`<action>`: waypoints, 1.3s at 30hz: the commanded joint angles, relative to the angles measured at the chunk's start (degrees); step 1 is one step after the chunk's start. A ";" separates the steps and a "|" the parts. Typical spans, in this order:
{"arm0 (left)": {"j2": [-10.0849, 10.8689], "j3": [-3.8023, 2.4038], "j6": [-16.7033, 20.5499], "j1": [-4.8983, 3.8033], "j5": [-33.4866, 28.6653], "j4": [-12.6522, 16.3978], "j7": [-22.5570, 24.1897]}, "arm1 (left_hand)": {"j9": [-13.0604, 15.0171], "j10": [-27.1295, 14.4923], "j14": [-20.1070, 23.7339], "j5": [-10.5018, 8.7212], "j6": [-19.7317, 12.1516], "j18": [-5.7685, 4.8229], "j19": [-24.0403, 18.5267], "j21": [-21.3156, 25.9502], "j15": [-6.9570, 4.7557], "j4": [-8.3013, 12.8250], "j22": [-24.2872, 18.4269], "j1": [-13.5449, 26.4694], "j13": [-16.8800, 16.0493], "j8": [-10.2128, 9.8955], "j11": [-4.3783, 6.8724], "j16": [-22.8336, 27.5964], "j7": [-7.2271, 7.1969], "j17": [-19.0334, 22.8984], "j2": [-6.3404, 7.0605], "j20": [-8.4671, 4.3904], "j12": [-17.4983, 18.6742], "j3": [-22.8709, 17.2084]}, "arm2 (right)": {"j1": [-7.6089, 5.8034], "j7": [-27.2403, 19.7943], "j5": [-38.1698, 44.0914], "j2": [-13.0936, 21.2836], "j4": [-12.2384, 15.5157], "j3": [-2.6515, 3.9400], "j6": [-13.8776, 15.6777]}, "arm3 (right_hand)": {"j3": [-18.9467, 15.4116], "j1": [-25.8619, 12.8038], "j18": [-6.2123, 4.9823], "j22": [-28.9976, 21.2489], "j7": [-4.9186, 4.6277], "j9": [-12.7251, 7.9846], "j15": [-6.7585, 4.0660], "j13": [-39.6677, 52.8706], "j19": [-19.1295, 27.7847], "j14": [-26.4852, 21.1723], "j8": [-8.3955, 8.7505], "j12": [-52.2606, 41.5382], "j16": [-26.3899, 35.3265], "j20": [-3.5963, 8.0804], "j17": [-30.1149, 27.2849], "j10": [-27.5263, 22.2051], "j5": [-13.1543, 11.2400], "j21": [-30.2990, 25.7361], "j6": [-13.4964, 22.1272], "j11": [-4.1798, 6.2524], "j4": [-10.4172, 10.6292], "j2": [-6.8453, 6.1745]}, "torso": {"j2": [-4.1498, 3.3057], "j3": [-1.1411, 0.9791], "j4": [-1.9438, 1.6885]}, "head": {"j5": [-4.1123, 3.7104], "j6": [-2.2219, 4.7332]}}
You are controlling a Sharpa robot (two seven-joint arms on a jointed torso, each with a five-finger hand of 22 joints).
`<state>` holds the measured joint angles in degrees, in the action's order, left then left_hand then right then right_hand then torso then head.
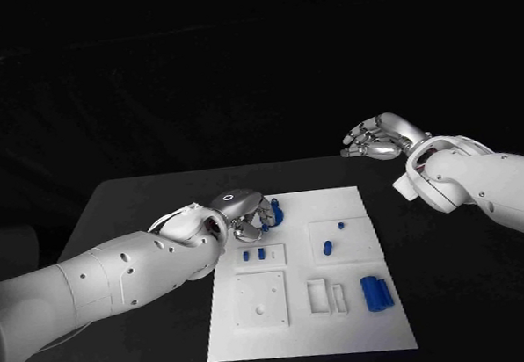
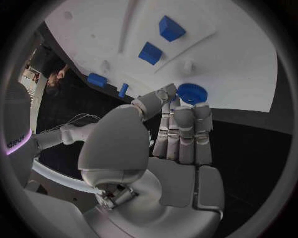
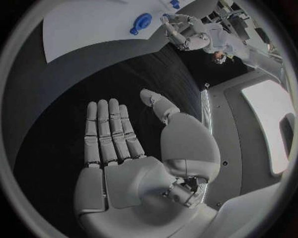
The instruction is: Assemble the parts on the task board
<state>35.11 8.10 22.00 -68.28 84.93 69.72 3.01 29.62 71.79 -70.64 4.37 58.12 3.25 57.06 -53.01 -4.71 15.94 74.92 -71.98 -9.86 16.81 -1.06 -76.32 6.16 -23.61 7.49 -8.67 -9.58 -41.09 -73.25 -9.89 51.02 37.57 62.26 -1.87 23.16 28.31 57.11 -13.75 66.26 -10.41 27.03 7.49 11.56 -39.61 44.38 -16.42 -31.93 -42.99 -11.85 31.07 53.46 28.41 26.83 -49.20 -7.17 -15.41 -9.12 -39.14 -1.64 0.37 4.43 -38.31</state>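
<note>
Task board fills centre-bottom of the head view, with black table bare at upper left. Left hand sits at the board's upper-left corner, fingertips touching a blue gear; whether it grips is unclear. Right hand hovers upper right, flat, spread, holding nothing.

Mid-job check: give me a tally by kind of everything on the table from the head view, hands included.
Blue gear: 1
Other blue parts: 6
White task board: 1
Silver hands: 2, the left hand and the right hand
Total: 10
</note>
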 commanded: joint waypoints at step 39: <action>2.17 -0.01 -1.57 0.02 -2.93 0.10 0.33 | 0.01 4.47 -0.42 -0.10 0.42 2.06 0.29 -0.11 -0.06 -0.29 0.54 0.15 -2.07 0.19 -0.64 0.11 0.13 -0.09 -0.47 -1.49 0.03 0.24 | 0.02 -0.62 0.11 0.06 0.11 0.02 -0.66 | -0.25 0.10 -0.83 0.19 -0.17 -0.09 0.00 -0.22 0.07 -0.39 -0.14 -0.36 -0.48 -0.53 -0.31 -0.01 0.35 -0.38 0.30 -0.07 0.10 0.38 | -0.04 0.01 0.06 | 0.21 -0.54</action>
<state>37.38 8.12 21.12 -68.26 82.44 69.81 2.97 29.61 71.82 -70.65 4.36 58.34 3.27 57.14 -53.01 -4.69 15.95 74.90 -71.87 -9.86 16.81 -1.03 -76.32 6.20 -23.64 7.46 -8.56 -9.26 -40.80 -73.25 -9.90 51.02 37.66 62.30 -1.87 23.15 28.31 57.11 -13.73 66.37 -10.41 26.99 7.49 11.41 -39.49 44.39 -16.42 -31.93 -43.22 -11.97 30.82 53.46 28.40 26.83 -49.20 -7.17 -15.41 -9.12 -39.19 -1.64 0.43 4.60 -38.79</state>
